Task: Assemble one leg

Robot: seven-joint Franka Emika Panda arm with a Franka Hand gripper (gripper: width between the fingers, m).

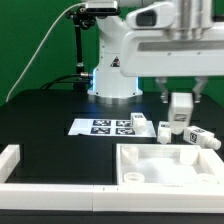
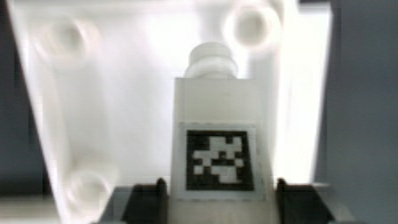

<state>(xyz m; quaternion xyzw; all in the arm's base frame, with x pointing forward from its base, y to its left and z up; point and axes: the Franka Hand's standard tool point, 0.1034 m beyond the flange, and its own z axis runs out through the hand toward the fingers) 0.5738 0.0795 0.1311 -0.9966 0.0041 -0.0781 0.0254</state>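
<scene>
My gripper (image 1: 180,100) hangs over the white tabletop (image 1: 190,172) at the exterior view's right and is shut on a white leg (image 1: 180,110) with a marker tag, held upright above it. In the wrist view the leg (image 2: 217,110) runs away from my gripper (image 2: 222,203), its tag facing the camera and its rounded screw end (image 2: 214,58) toward the tabletop (image 2: 107,100). The dark fingers (image 2: 151,197) press on both sides of it. Screw holes of the tabletop show beside the leg, one (image 2: 249,20) close to the leg's end.
Three more white legs (image 1: 165,130) (image 1: 201,138) (image 1: 138,120) lie behind the tabletop. The marker board (image 1: 110,127) lies in front of the robot base. A white L-shaped wall (image 1: 20,180) lines the table's near side at the exterior view's left.
</scene>
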